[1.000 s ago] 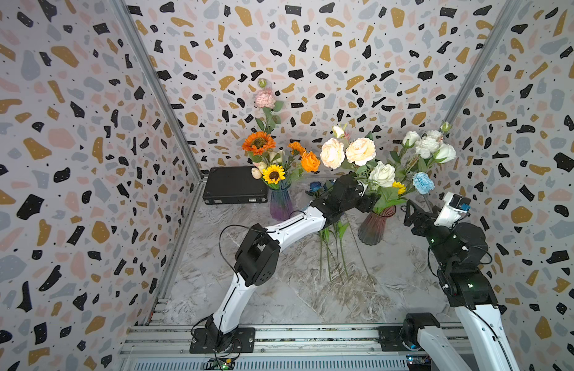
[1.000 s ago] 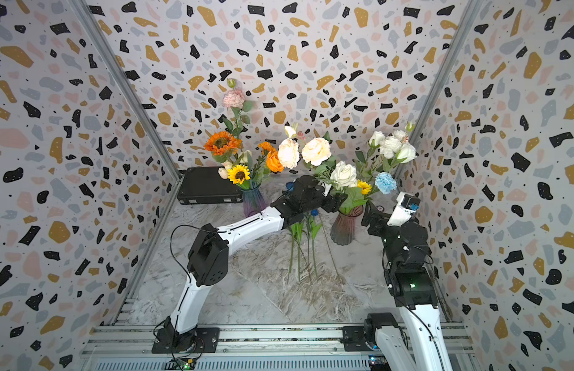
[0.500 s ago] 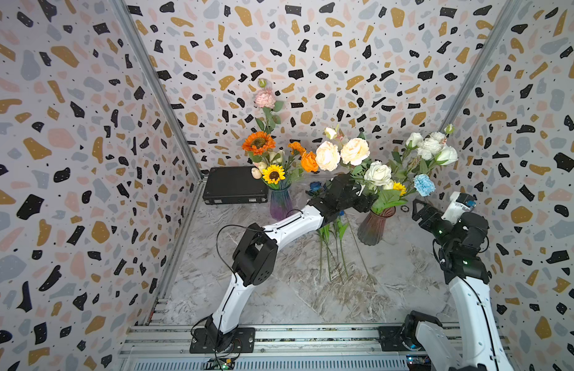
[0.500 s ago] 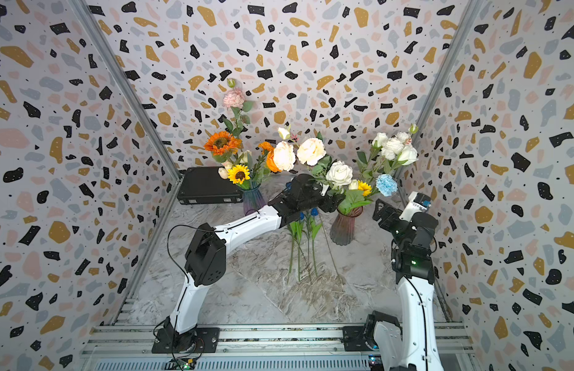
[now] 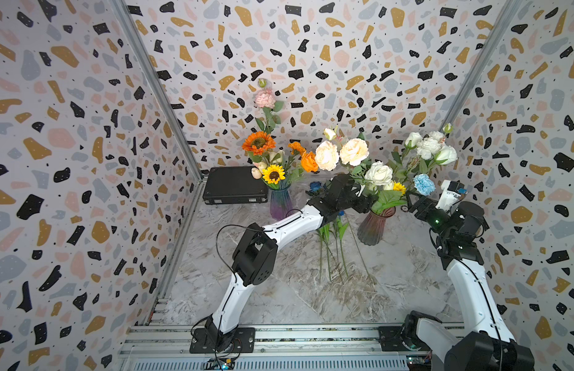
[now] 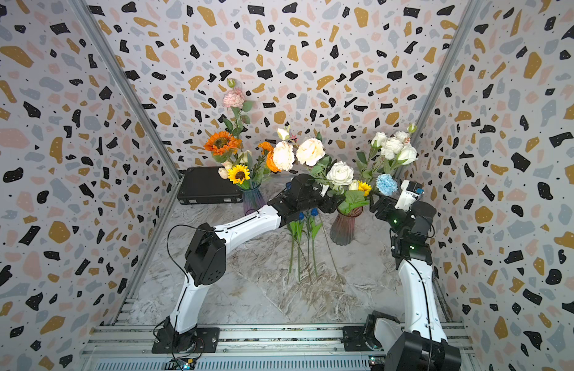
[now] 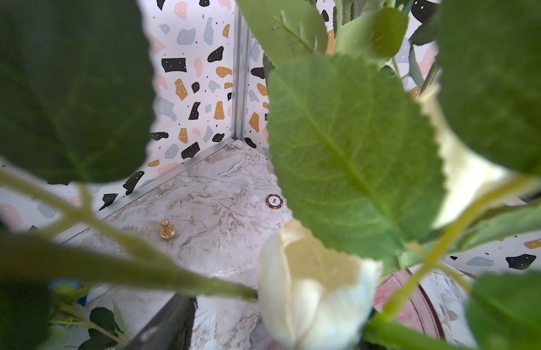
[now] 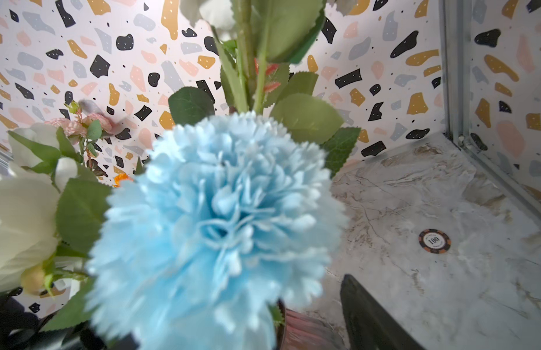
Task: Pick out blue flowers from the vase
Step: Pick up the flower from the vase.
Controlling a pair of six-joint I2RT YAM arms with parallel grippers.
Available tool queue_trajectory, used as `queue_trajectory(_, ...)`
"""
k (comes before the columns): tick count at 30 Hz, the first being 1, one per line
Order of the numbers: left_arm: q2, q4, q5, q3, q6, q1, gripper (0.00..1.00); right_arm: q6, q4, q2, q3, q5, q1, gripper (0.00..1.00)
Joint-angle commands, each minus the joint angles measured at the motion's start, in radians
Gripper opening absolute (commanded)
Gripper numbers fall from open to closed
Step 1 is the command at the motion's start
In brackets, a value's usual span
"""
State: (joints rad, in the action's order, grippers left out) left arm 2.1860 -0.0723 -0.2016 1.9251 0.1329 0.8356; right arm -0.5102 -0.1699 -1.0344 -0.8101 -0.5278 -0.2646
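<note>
A frilly pale-blue carnation [image 5: 423, 184] [image 6: 386, 184] stands in the pink glass vase [image 5: 374, 228] [image 6: 345, 228] among white roses. In the right wrist view its head [image 8: 214, 230] fills the space between the fingers of my right gripper [image 8: 202, 321], which is open just below it [image 5: 409, 205]. My left gripper [image 5: 364, 200] [image 7: 269, 318] is pushed into the bouquet's leaves, open, with a cream bud [image 7: 311, 288] in front of it. Other blue flowers [image 5: 327, 253] lie on the floor by the vase, with a blue rose [image 5: 315, 186] beyond.
A purple vase [image 5: 280, 204] with sunflowers and orange blooms stands further back to the left, next to a black case [image 5: 234, 189]. A poker chip [image 8: 434, 241] and a gold pawn [image 7: 167, 230] sit on the marble floor near the back corner. Patterned walls close in on three sides.
My right arm has come down and brought its gripper up close under the blue carnation, its jaws narrowing. The bouquet's white blooms have shifted a little left. The left arm has hardly moved.
</note>
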Motion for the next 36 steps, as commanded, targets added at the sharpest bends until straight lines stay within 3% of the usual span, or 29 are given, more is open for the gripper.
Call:
queue_trajectory(1,-0.056,-0.015,-0.015,0.000,-0.009,-0.005,0.74,0.012,-0.056,-0.018,-0.049,0.007,-0.004,0.69)
queue_trajectory(6,-0.055,-0.015,-0.018,-0.001,-0.010,-0.006,0.74,0.013,-0.104,-0.035,-0.048,0.034,-0.004,0.68)
queue_trajectory(13,-0.051,-0.015,-0.021,-0.005,-0.003,-0.005,0.74,-0.018,-0.192,-0.056,-0.064,0.033,-0.004,0.53)
queue_trajectory(16,-0.052,-0.014,-0.024,-0.005,-0.002,-0.004,0.74,-0.026,-0.212,-0.080,-0.069,0.031,-0.004,0.53)
queue_trajectory(20,-0.054,-0.009,-0.024,-0.011,-0.009,-0.004,0.74,-0.054,-0.266,-0.103,-0.054,0.017,-0.004,0.38)
queue_trajectory(24,-0.052,-0.009,-0.018,-0.012,-0.010,-0.005,0.74,-0.036,-0.247,-0.087,-0.058,0.026,-0.004,0.31)
queue_trajectory(31,-0.024,0.009,-0.018,0.020,0.000,-0.004,0.73,-0.020,-0.197,-0.038,-0.127,0.006,-0.004,0.30)
queue_trajectory(36,-0.035,0.009,-0.006,0.008,-0.012,-0.005,0.74,-0.022,-0.188,-0.029,-0.158,0.002,-0.004,0.25)
